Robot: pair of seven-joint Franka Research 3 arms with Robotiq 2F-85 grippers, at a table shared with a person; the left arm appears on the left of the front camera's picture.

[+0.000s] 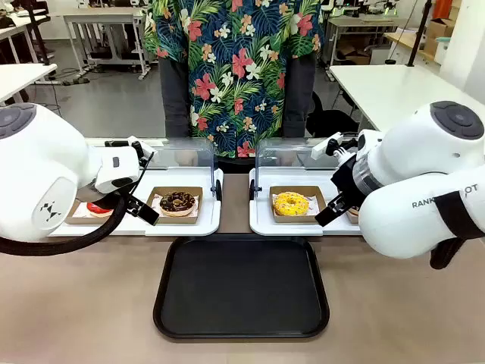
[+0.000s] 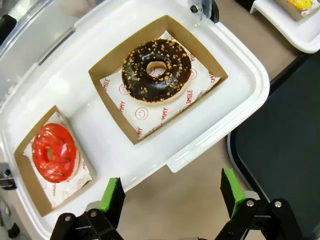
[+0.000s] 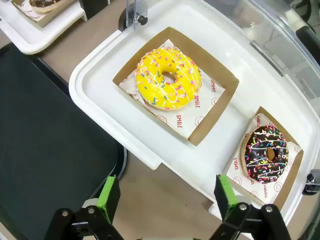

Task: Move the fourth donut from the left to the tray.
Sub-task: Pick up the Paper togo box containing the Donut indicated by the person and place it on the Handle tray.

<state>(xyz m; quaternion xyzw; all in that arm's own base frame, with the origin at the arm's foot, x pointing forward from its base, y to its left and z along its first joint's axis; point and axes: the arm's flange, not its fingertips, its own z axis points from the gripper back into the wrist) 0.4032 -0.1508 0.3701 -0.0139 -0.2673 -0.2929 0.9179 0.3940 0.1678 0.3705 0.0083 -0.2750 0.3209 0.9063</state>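
Observation:
The fourth donut (image 3: 266, 153), dark chocolate with pink and white drizzle and sprinkles, lies in its small brown holder at the right end of a white tray (image 3: 240, 75). My right gripper (image 3: 167, 197) hovers open above that tray's near edge, with the donut ahead and to the right of its fingers. The black tray (image 1: 241, 287) lies flat at the table's front middle, and its dark surface (image 3: 45, 150) is at the left of the right wrist view. My left gripper (image 2: 172, 192) is open above the near rim of the other white tray (image 2: 100, 40), holding nothing.
A yellow sprinkled donut (image 3: 168, 78) sits in a larger holder beside the fourth one. The left white tray holds a nut-crumbed chocolate donut (image 2: 157, 70) and a red-glazed donut (image 2: 54, 152). Clear lids (image 1: 176, 155) stand raised behind both trays. A person (image 1: 235, 68) stands across the table.

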